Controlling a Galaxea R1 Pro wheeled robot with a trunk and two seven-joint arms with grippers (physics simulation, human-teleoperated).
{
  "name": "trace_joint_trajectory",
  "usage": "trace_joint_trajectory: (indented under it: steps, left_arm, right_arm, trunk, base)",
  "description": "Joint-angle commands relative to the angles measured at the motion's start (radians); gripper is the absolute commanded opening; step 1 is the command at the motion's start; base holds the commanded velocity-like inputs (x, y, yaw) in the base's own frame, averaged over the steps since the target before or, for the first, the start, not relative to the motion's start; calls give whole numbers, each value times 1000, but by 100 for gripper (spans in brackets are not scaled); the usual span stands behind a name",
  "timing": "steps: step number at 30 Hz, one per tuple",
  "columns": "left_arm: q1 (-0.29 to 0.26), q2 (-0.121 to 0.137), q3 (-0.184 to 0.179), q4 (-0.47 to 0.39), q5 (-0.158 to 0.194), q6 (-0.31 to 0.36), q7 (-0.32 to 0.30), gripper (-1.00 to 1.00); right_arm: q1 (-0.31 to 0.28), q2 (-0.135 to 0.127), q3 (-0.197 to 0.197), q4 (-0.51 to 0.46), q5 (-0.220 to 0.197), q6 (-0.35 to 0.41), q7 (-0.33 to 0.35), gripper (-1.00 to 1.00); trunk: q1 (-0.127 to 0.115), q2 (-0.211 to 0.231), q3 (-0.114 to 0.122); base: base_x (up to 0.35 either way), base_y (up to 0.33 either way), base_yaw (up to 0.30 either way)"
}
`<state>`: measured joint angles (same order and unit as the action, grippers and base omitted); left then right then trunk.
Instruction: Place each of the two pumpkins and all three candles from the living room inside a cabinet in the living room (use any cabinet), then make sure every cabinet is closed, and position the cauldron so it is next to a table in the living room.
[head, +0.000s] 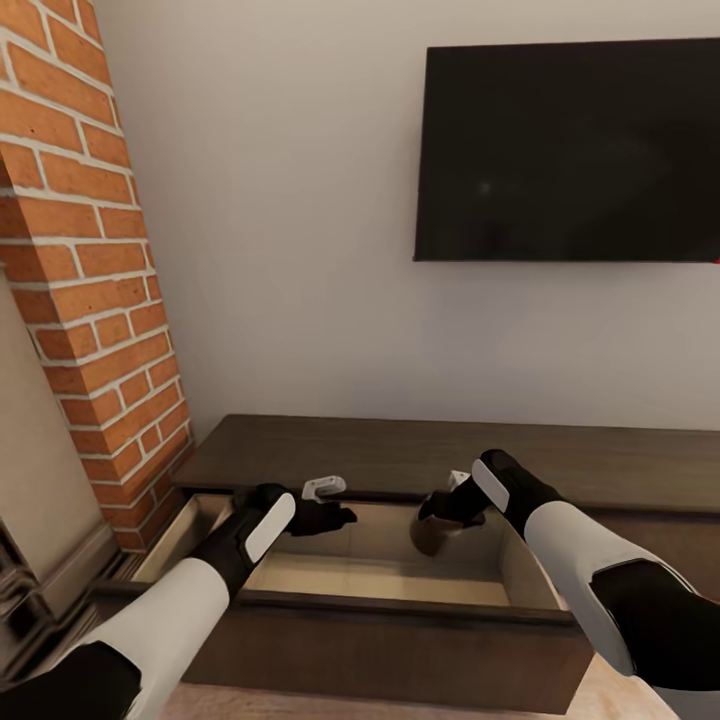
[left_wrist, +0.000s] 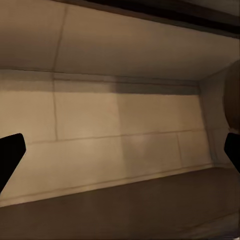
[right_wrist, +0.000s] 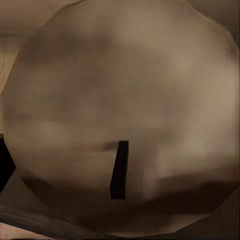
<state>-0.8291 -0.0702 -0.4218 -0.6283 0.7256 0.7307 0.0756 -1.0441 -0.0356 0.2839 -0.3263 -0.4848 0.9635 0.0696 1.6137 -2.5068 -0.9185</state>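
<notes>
A red brick column (head: 95, 290) is standing at the far left, running down to the floor beside the cabinet (head: 420, 455), the long low dark-brown unit under a wall-mounted black screen (head: 570, 150). One drawer (head: 375, 575) of the cabinet is standing pulled out, showing its pale beige inside. The left end effector (head: 335, 517) is hovering over the left part of that drawer, its fingers spread apart and holding nothing; in the left wrist view the dark fingertips (left_wrist: 11, 152) are sitting at both edges with the beige drawer wall (left_wrist: 115, 130) between them. Further right, the right end effector (head: 440, 512) is reaching into the drawer and is clamped on a candle (head: 437, 537) (a stubby brownish cylinder), holding it above the drawer floor near the right wall. In the right wrist view the candle's pale flat top (right_wrist: 120, 100) with its short dark wick (right_wrist: 119, 170) is looming very close.
</notes>
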Motion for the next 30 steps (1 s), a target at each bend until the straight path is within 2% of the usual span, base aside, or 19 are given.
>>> trace_joint_trajectory:
  steps: [1,8,15,30]
  left_arm:
    - [-1,-4,-3,7,10,1,8,100]
    - [-1,-16,-3,23,9,18,4,100]
    - [-1,-17,-3,24,9,98,8,100]
    - [-1,-17,-3,24,9,108,9,100]
  right_arm:
    - [-1,0,6,1,5,-5,7,-100]
    - [1,0,6,36,4,-19,7,-100]
    - [1,0,5,41,4,-17,7,-100]
    - [1,5,4,82,2,-18,7,-100]
  trunk:
    - [0,0,-1]
    - [0,0,-2]
    - [0,0,-10]
    - [0,0,-31]
  base:
    - [298,0,40]
    - [95,0,11]
    - [7,0,82]
    - [0,0,96]
